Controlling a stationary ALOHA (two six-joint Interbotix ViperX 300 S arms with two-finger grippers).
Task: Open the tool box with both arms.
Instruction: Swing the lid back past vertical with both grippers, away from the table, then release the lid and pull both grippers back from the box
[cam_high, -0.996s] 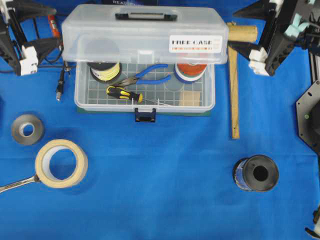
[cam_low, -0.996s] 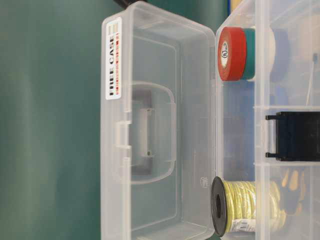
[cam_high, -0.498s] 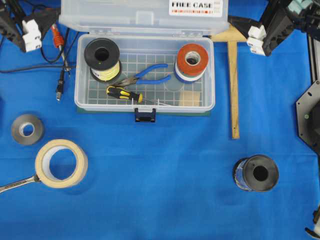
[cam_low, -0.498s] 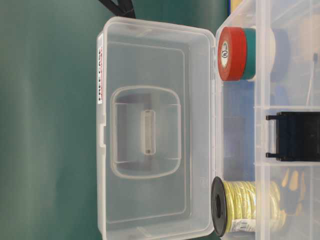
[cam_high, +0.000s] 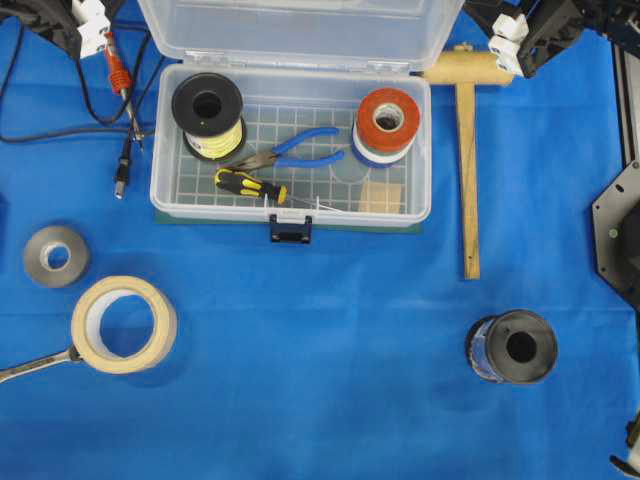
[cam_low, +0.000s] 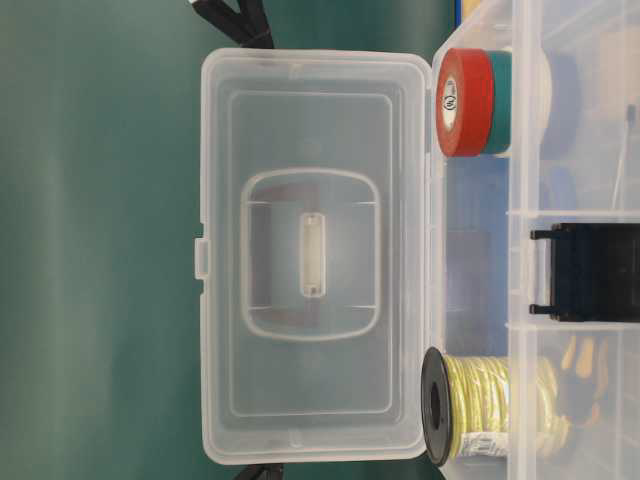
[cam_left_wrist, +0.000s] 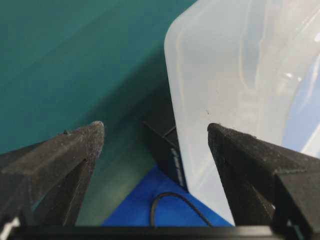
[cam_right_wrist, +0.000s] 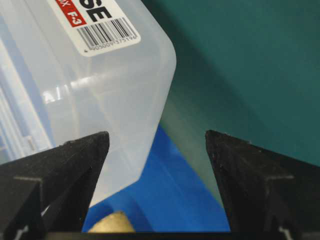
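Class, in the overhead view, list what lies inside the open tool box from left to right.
Yellow wire spool → screwdriver → blue pliers → red tape roll

Box (cam_high: 290, 205) clear, gridded floor, dark blue latch (cam_high: 290, 230). Bench (cam_high: 320, 380) blue. Pliers (cam_high: 300, 150) blue-handled; screwdriver (cam_high: 250, 186) yellow-black; tape (cam_high: 388, 118) red.

"F-3", barcode 4905009375196 on tool box (cam_right_wrist: 100, 75) label

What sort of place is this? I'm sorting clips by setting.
Probably a robot lab workbench set up for tool handling: a blue cloth covers the table, an open tool box holds pliers and a screwdriver, and tape rolls lie around.
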